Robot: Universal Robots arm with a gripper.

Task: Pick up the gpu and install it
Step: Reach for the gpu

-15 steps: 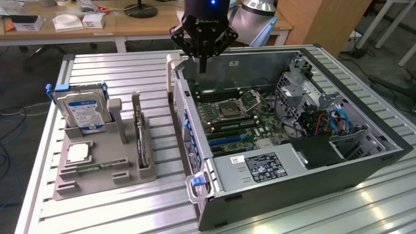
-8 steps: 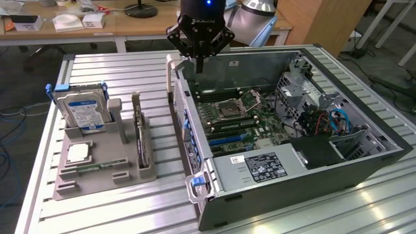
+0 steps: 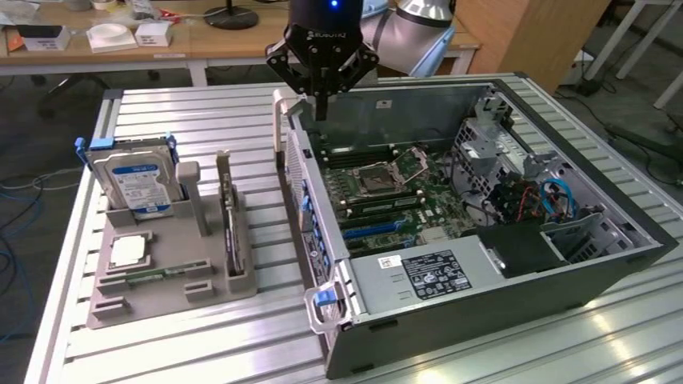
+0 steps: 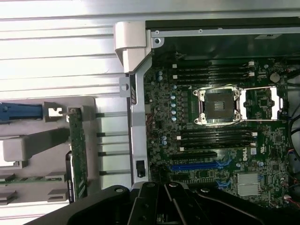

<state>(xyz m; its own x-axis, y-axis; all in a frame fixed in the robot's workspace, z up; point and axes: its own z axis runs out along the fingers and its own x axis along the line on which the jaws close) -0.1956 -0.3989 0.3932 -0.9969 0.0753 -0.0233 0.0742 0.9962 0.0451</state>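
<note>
Exterior view: your gripper (image 3: 319,104), closed on nothing, hangs over the computer case (image 3: 481,320); beside the case the gpu (image 3: 227,224) looks light, stiff and fragile, so pinch its upper edge.

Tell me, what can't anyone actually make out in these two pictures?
- gpu: exterior view, it stands edge-on in the grey holder, so its faces are hidden.
- hard drive: exterior view, the label print is too small to read.
- motherboard: wrist view, partly covered by the claw.
- power supply sticker: exterior view, the text is too small to read.
</note>
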